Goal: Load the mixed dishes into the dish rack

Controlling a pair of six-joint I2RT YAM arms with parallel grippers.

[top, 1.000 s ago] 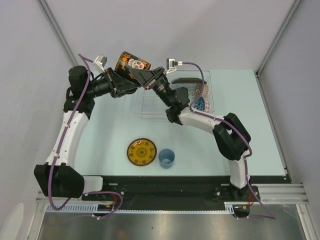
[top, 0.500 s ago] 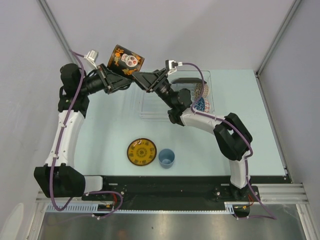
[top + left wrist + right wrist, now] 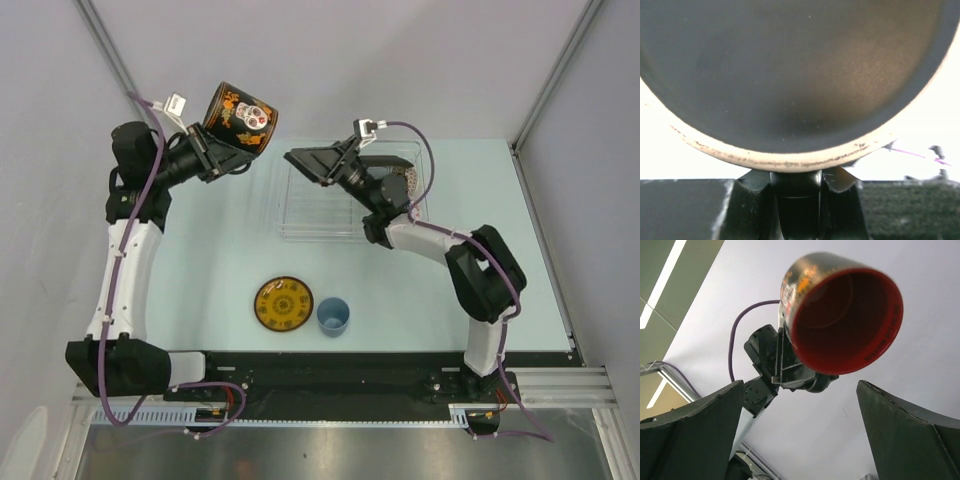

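Overhead, the left arm stands reared from its base at the near-left corner, elbow high, forearm reaching right and away. Its claw (image 3: pixel 222 152) is clamped on the dark red-lined mug (image 3: pixel 238 118), which hangs tilted in the air beyond the far-left corner of the clear dish rack (image 3: pixel 300 212), well above the surface (image 3: pixel 200 260). The right arm runs from its near-right base across the rack. Its claw (image 3: pixel 305 168) is spread wide and empty, pointing left at the mug with a gap between them. From the right wrist, the mug's red mouth faces the camera between the two spread fingers (image 3: pixel 690 435), apart from both. From the left wrist, the mug's dark underside and pale worn foot ring fill the view just above the claw. Mug decoration: white skulls and orange flowers on black; small dark lettering on the red inner rim, too small to read. Yellow-brown saucer (image 3: pixel 284 304) and light blue cup (image 3: pixel 333 316) sit side by side on the surface, near the arms' bases.
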